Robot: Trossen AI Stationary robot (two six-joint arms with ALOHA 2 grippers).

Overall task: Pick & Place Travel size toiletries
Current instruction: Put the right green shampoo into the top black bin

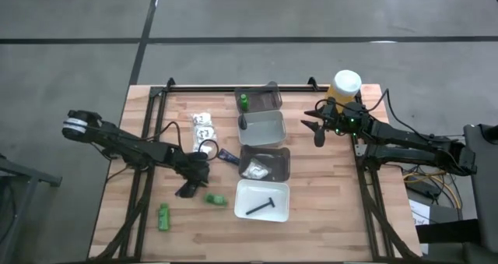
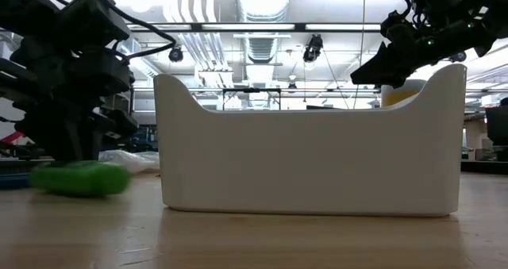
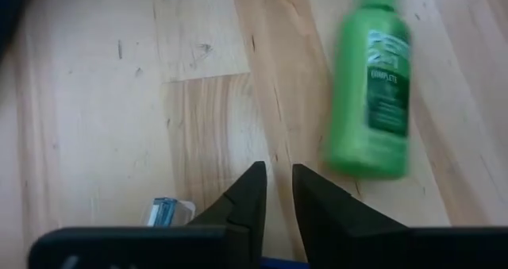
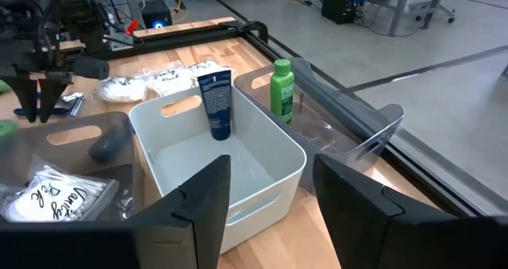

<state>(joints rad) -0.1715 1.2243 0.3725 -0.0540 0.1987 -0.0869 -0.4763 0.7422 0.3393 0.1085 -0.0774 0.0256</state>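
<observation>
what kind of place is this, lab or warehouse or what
Probably a big open workshop or robotics lab: exposed ceiling ducts with strip lights, a bare concrete floor, and desks and equipment beyond the wooden table.

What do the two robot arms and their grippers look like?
Both arms are dark, jointed and thin. The left arm has a white band near its base. The right arm carries black cables and small green lights near its gripper. The left gripper has pointed black fingers.
</observation>
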